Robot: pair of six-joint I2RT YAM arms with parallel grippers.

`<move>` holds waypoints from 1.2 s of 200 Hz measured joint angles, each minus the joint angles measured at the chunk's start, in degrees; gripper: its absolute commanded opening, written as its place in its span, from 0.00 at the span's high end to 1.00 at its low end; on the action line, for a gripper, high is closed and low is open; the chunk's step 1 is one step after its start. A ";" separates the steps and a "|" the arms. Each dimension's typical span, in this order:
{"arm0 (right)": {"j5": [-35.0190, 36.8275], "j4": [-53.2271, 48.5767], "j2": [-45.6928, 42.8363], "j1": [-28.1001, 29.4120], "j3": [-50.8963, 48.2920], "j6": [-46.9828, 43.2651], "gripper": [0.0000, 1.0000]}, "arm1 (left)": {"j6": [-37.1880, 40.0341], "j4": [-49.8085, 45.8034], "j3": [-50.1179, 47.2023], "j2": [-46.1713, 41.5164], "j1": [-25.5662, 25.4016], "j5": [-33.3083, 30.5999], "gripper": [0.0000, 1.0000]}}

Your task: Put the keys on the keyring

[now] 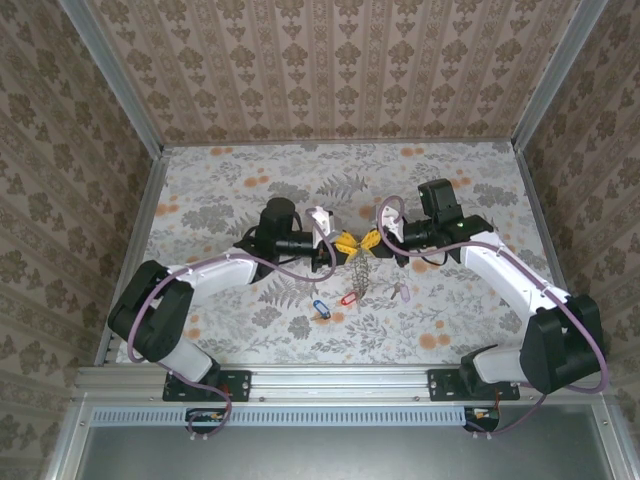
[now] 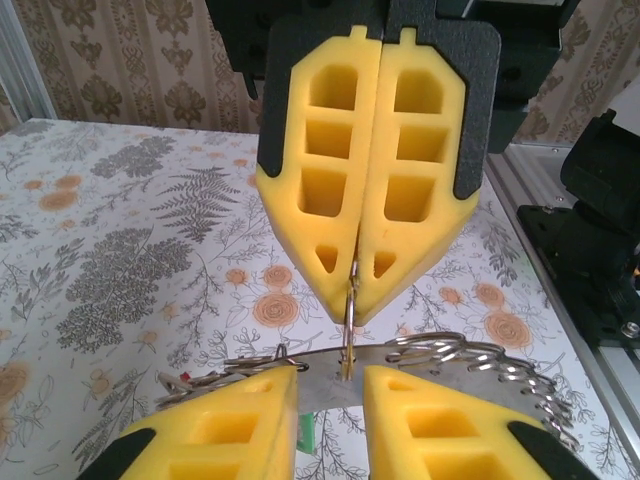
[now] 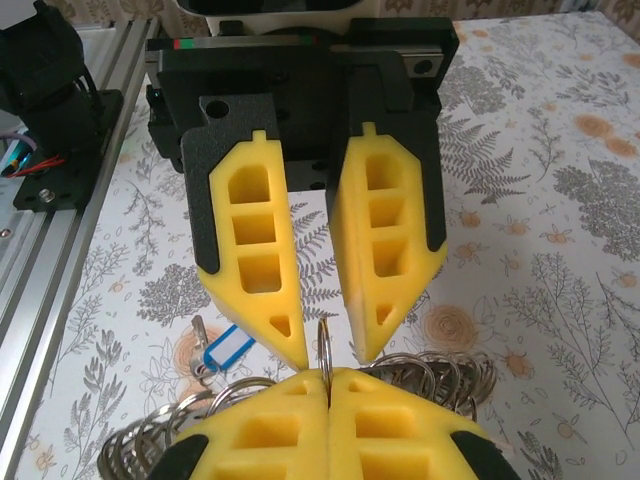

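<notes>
Top external: high behind the arm bases, looking down over the whole flower-printed tabletop (image 1: 220,190). Wrist cameras: close-up, facing each other, left toward yellow-foam right gripper (image 2: 352,312), right toward left gripper (image 3: 332,357). Shared: large ring of grey metal rings (image 3: 430,375).

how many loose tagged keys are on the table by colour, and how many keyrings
blue-tagged key: 1
red-tagged key: 1
small key, tag colour too small to tell: 1
keyring: 1
total: 4
</notes>
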 measured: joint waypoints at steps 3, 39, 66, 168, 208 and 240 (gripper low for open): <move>0.04 -0.28 0.07 0.00 0.24 -0.15 1.00 | 0.20 -0.59 0.28 0.00 -0.07 -0.07 0.74; 0.68 -3.06 0.48 0.11 1.16 -1.49 1.00 | 1.49 -1.64 1.11 0.00 -0.33 -0.87 0.73; 1.57 -4.39 0.85 0.33 1.79 -1.70 1.00 | 1.70 -1.64 1.11 0.00 -0.57 -1.62 0.74; 5.66 -9.22 1.99 1.66 5.33 -1.97 1.00 | 6.64 -7.65 3.87 0.00 -3.02 -5.05 0.90; 7.61 -11.21 1.99 1.95 6.29 -2.80 1.00 | 9.90 -12.17 5.77 0.02 -3.80 -6.84 0.98; 9.68 -13.14 1.99 2.71 7.26 -2.99 0.97 | 11.39 -13.90 6.43 0.02 -4.20 -7.72 1.00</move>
